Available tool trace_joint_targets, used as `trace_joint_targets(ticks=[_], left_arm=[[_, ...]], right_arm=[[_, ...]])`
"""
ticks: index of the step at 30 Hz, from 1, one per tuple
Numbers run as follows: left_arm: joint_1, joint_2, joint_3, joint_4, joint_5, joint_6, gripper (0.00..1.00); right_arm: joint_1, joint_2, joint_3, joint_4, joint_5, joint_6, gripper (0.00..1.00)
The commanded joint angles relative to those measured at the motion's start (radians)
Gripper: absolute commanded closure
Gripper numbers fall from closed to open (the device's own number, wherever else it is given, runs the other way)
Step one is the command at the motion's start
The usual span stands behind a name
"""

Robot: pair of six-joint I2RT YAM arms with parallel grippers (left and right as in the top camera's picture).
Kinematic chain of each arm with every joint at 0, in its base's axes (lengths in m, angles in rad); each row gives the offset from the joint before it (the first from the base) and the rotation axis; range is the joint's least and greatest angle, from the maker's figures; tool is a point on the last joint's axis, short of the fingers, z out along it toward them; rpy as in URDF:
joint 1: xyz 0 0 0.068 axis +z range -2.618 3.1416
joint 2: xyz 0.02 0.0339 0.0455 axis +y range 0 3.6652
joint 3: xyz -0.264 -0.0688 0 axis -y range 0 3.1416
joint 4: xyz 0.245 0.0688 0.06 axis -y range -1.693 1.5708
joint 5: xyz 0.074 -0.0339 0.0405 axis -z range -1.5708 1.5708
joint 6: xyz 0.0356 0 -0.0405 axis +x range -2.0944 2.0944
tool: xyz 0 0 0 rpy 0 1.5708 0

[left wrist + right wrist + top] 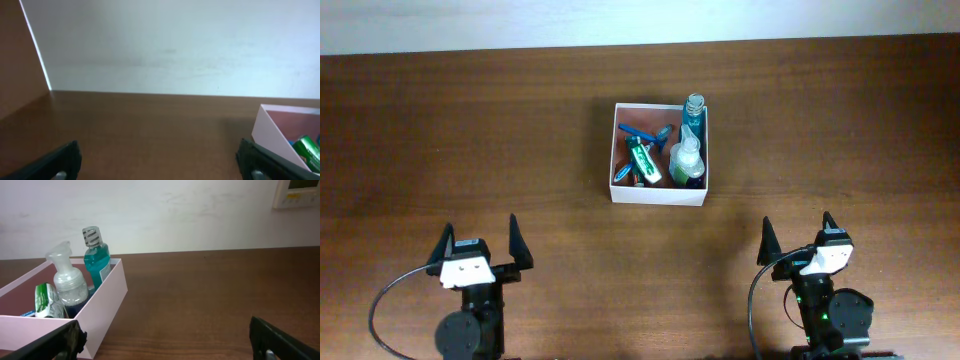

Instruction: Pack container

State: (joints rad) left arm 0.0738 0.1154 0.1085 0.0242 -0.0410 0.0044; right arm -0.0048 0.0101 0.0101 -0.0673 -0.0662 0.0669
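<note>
The container (620,120) is a square white box with a pinkish-brown inside, at the table's middle back. In it are a teal mouthwash bottle (694,112), a clear pump bottle (687,160), a green-and-white tube (644,160) and a blue razor (642,133). The box also shows in the right wrist view (102,307) and at the right edge of the left wrist view (270,131). My left gripper (480,245) is open and empty at the front left, far from the box. My right gripper (798,238) is open and empty at the front right.
The brown wooden table (470,130) meets a white wall (620,20) at the back. A white wall device (297,192) shows at the top right of the right wrist view.
</note>
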Motion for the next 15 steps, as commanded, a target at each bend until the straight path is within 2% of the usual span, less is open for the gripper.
trace_joint_targets(ticks=[1, 15], left_arm=[[-0.004, -0.047, -0.013, 0.005, -0.02, 0.012, 0.01], [-0.004, -0.11, -0.017, 0.027, -0.019, 0.012, 0.01]], right_arm=[[0.005, -0.005, -0.005, -0.005, -0.005, -0.008, 0.02], [0.005, -0.005, -0.005, -0.005, -0.005, -0.008, 0.02]])
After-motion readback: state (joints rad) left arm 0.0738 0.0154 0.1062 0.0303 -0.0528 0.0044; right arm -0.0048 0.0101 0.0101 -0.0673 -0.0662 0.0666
